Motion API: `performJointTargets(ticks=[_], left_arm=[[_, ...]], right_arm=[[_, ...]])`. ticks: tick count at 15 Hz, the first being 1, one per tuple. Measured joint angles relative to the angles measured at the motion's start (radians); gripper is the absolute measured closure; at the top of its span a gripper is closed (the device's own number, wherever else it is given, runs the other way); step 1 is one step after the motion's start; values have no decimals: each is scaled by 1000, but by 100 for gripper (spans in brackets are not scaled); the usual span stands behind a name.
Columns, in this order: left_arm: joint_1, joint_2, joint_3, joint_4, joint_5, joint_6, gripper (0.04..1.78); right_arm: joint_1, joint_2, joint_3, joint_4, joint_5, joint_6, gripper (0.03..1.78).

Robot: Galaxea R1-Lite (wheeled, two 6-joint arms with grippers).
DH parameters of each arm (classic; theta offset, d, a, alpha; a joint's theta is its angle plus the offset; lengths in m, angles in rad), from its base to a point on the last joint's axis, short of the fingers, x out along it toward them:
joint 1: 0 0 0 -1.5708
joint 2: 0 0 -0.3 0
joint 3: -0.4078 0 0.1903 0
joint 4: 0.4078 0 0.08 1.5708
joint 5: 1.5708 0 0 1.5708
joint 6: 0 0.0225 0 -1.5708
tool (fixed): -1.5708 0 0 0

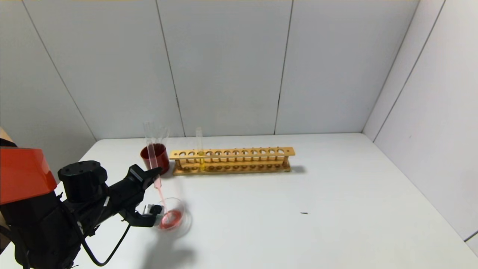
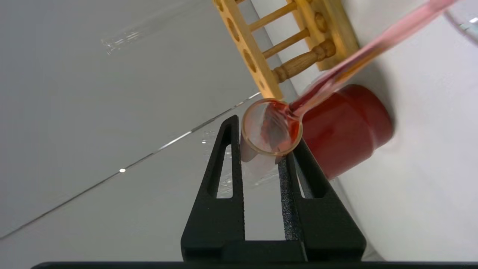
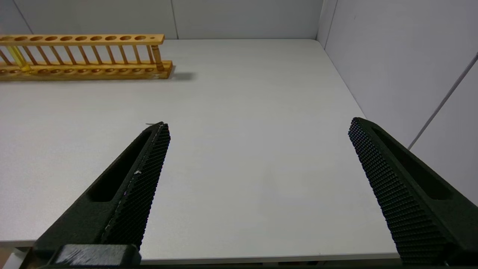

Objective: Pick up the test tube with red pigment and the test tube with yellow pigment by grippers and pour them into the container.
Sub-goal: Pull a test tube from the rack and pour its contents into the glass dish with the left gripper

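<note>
Red-pigment tube [image 1: 154, 168] clamped in left gripper [image 1: 155, 175], tilted over glass container [image 1: 179, 224].

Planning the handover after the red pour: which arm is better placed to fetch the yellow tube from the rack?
Probably the right. The left gripper is shut on the red test tube, tipped over the container. The right gripper is open and empty, with the yellow test tube in the rack ahead.
</note>
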Motion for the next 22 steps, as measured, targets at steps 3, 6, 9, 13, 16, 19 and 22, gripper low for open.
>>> performJointTargets(ticks=[3, 6, 9, 13, 16, 19, 22], left_arm=[[1, -13, -16, 0, -25, 56, 150], [2, -19, -20, 0, -28, 88, 150], [3, -30, -21, 0, -29, 110, 150], [3, -37, -20, 0, -30, 135, 150], [4, -40, -20, 0, -30, 144, 150], [11, -42, -20, 0, -31, 166, 150], [13, -48, -18, 0, -29, 161, 150]], right_arm=[[0, 0, 0, 0, 0, 0, 6], [0, 0, 0, 0, 0, 0, 6], [0, 0, 0, 0, 0, 0, 6], [0, 0, 0, 0, 0, 0, 6], [0, 0, 0, 0, 0, 0, 6], [0, 0, 0, 0, 0, 0, 6], [0, 0, 0, 0, 0, 0, 6]])
